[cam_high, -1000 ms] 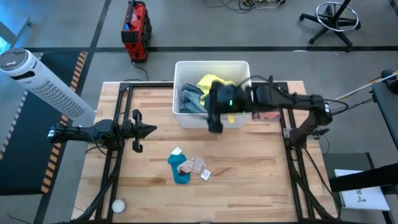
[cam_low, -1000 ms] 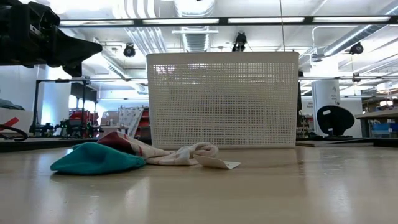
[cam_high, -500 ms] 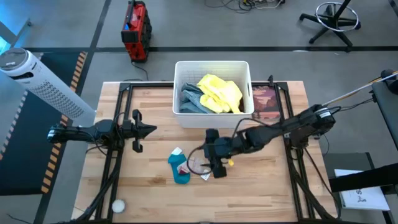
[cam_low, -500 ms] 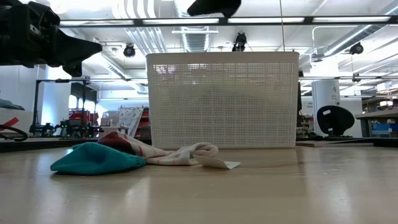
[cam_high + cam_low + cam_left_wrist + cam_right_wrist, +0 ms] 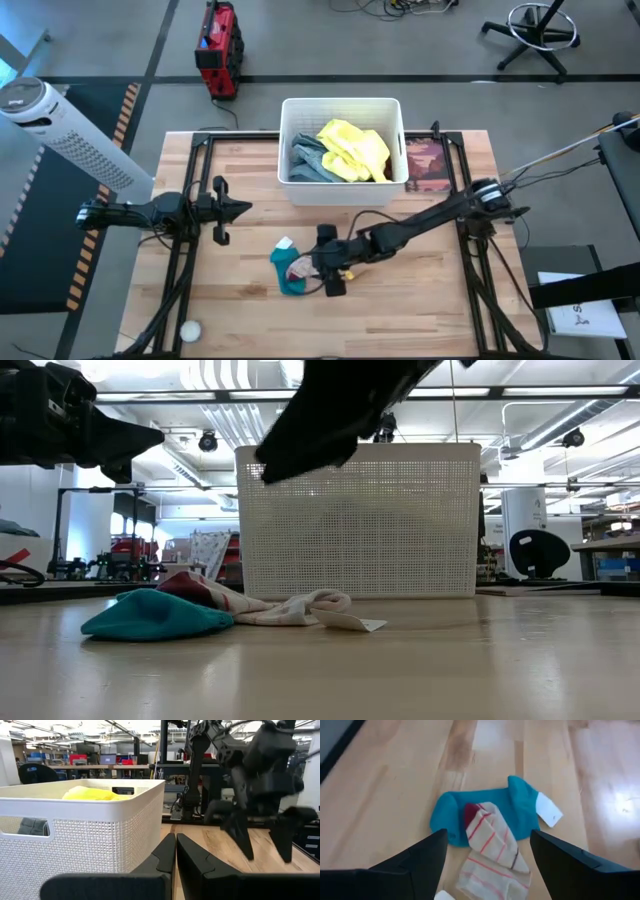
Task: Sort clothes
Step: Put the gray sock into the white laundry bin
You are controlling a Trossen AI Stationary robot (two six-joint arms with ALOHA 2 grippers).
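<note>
1. Since half a second ago your right gripper (image 5: 331, 270) has travelled further to the left over the table, and it now hangs above the small pile of clothes in front of the basket (image 5: 293, 115). One second ago it was above the basket.
2. Its two fingers (image 5: 420, 860) are spread wide with nothing between them, and in the right wrist view the teal sock (image 5: 485, 815) and the pale striped piece (image 5: 492, 852) lie in the gap below.
3. A maroon piece (image 5: 471, 811) shows only a little, between the teal and the striped one. All three overlap, so if you close here you may take two or three garments together, and the sorting is then mixed.
4. The striped piece lies on top of the teal sock. If you lift only the lower one, the upper one may slide off or be dragged across the wood.
5. A white label (image 5: 549, 811) on the teal sock and a loose paper tag (image 5: 358, 624) are thin. A pinch on these alone will probably slip.
6. In the basket the neon yellow garment (image 5: 352, 148) and the blue-grey denim (image 5: 308, 160) lie below the rim, so there is still room for more clothes.
7. Your left gripper (image 5: 222, 210) waits clenched and empty at the left side, well apart from the pile.
</note>
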